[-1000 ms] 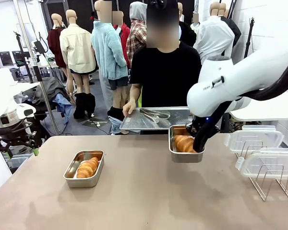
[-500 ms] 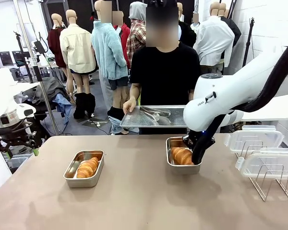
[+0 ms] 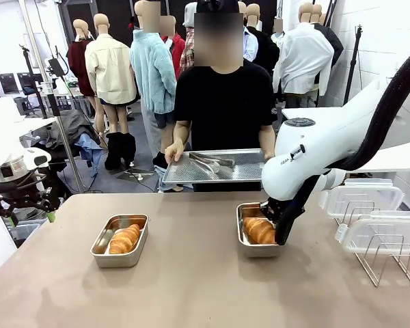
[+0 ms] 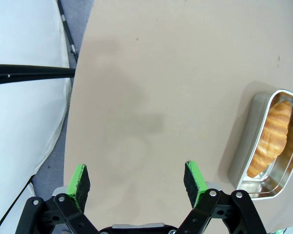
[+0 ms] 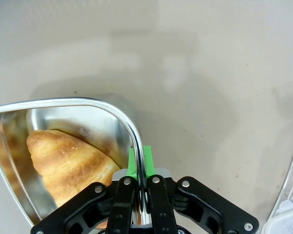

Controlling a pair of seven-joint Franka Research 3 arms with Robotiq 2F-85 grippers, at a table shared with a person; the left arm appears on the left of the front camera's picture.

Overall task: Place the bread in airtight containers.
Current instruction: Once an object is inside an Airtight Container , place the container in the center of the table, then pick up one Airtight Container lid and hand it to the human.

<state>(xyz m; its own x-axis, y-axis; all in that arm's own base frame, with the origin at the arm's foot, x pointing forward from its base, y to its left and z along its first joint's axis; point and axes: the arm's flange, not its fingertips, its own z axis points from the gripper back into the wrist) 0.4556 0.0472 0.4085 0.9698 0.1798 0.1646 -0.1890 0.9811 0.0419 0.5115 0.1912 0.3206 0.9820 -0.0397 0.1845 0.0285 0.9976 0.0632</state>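
The right wrist view showed the right end effector (image 5: 139, 163) clamped fully shut on the rim of a rectangular stainless-steel tin (image 5: 83, 103). In the front view the arm hid that grip. The left wrist view showed the left end effector (image 4: 136, 178) wide open and empty above the beige desk (image 4: 151, 87).

Count: two tins and two croissants, one per tin. The second tin (image 3: 119, 240) sat on the desk, well apart to the left, holding a golden-brown ridged croissant (image 3: 125, 238). The fingers cut off part of the gripped tin's croissant (image 5: 71, 163). Whether that tin touched the desk could not be determined.

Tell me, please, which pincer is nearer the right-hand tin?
Right: the right pincer clamps that tin by its rim; the left pincer hovers open by the left table edge.
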